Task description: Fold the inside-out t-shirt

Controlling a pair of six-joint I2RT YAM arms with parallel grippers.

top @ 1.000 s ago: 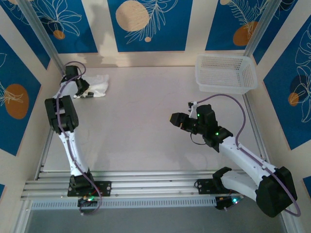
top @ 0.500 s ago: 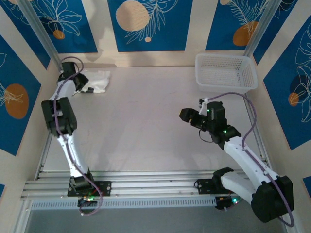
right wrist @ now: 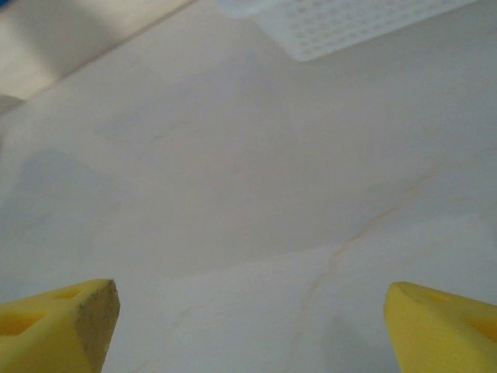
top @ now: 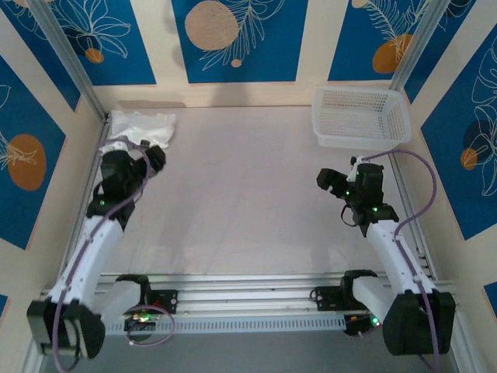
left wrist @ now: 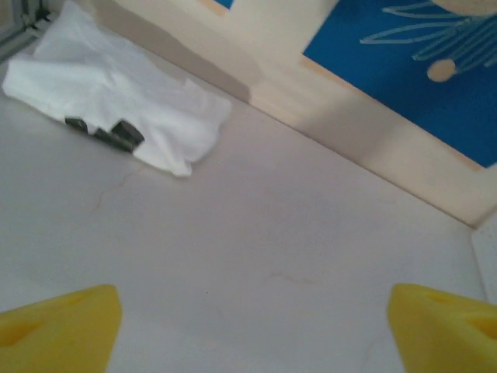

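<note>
From above you see the t-shirt (top: 142,127) bunched far left; your left wrist camera adds its dark tag (left wrist: 116,134). Your left gripper (left wrist: 252,326) and right gripper (right wrist: 252,326) gape empty.

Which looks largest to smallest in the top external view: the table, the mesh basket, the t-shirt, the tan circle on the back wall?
1. table
2. mesh basket
3. t-shirt and tan circle: these look about alike. The circle is cut off by the frame's top edge, so I won't rank them.

Left end effector (left wrist: 252,330) spread wide, right end effector (right wrist: 252,326) likewise
</note>
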